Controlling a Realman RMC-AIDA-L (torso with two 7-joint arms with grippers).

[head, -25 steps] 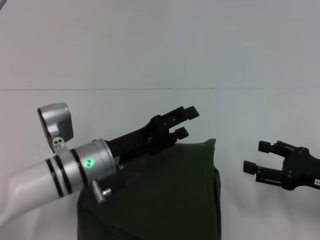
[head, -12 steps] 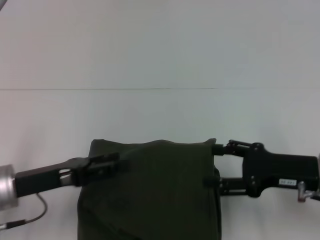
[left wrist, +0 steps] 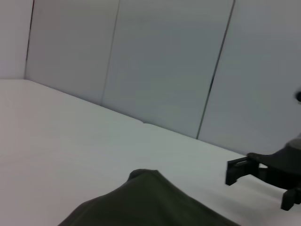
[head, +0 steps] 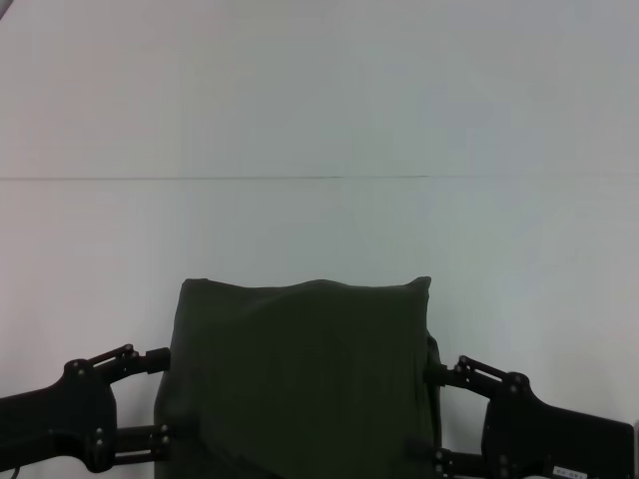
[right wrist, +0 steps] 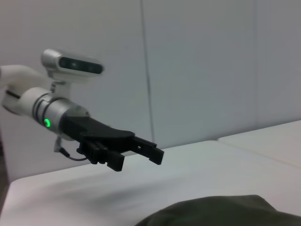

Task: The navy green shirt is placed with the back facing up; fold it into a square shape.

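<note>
Spread jaws on both our left gripper point(head: 160, 394) and right gripper point(head: 431, 419) are flanking the navy green shirt point(head: 300, 374), which is lying already folded into a compact near-square block, so we are judging little remains but tidying.

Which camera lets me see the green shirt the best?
The head view: the navy green shirt shows as a folded block between both grippers. The left wrist view and right wrist view catch only an edge of it.
</note>
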